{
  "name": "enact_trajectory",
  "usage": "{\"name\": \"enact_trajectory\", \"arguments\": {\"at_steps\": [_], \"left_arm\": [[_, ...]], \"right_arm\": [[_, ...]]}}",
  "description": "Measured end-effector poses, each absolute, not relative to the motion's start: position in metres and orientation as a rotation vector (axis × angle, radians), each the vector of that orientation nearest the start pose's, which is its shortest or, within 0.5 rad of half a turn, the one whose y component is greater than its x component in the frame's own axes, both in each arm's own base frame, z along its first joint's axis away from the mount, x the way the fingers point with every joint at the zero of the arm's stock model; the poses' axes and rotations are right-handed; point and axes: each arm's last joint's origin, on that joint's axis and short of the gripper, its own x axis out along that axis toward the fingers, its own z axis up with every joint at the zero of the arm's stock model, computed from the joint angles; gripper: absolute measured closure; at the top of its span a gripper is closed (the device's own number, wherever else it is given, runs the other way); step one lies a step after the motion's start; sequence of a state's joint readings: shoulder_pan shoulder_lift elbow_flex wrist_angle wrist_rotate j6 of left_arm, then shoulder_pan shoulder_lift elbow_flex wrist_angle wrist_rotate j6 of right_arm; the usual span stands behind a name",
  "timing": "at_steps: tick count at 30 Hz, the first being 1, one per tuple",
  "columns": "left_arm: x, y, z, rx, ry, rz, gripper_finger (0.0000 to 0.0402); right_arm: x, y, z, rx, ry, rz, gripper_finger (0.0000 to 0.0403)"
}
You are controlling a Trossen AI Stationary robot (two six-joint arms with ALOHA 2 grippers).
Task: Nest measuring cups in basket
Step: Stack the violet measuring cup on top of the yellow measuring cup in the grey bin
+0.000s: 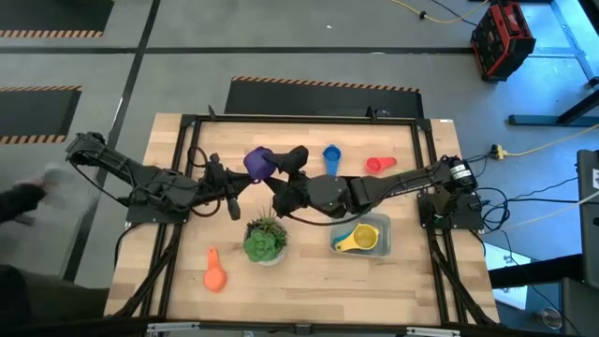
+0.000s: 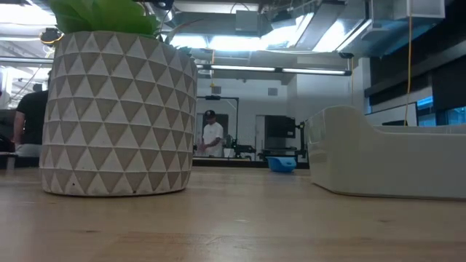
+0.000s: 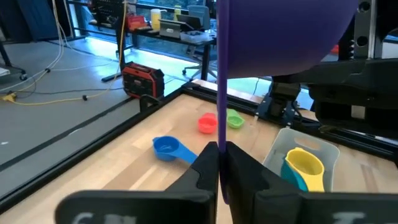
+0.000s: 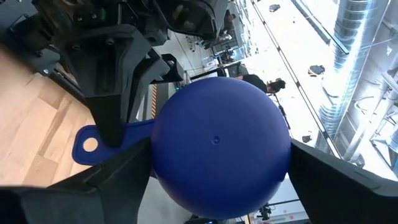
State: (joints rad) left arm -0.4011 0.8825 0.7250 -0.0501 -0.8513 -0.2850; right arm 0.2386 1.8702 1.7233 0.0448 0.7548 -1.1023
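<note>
Purple measuring cup [image 1: 258,161] is held up off the bench [image 1: 309,281], between the two tools, about mid-bench toward the far edge. Left tool [image 1: 245,178] is clenched on the cup's thin handle; in the left wrist view the handle runs up from between the dark fingers [image 3: 242,171] to the bowl [image 3: 283,34] overhead. Right tool [image 1: 286,165] is at the bowl, its fingers [image 4: 112,177] spread on either side of the round underside [image 4: 217,146]; whether they press on it I cannot tell.

Step in hand, as I judge it: a handover in the air, right to left, before the cup goes to the basket.

Next move, by my reading: left tool must hold firmly on the handle, right tool must let go of the bowl, then the cup travels back along the right arm to the basket [image 1: 382,240] and goes in mouth-up.

Basket sits beside the right arm, on its near side. It already holds a yellow cup [image 1: 359,238] over a teal one [image 3: 300,177]. The purple bowl looks bigger than those, so nesting it on top may not seat well.

Around:
- Blue cup [image 1: 331,154] and red cup [image 1: 378,166] lie on the far side of the right arm; a green cup [image 3: 234,119] is just beside the red.
- Orange cup [image 1: 214,274] lies well off, near the front edge on the left tool's side.
- Potted plant [image 1: 265,240] stands just in front of both tools. It is close to the route toward the basket.
</note>
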Motion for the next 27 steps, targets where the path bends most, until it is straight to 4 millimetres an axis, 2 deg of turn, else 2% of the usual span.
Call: {"name": "enact_trajectory", "arguments": {"at_steps": [17,27], "left_arm": [[0.1822,-0.0536,0.3103,-0.152,0.106,0.467,0.0397],[0.1818,-0.0528,0.3116,-0.15,0.096,0.491,0.0398]], "right_arm": [[0.4297,0.0837,0.37,-1.13,0.371,-0.414,0.0049],[0.4302,0.078,0.3739,-1.076,0.36,-0.495,0.0025]]}}
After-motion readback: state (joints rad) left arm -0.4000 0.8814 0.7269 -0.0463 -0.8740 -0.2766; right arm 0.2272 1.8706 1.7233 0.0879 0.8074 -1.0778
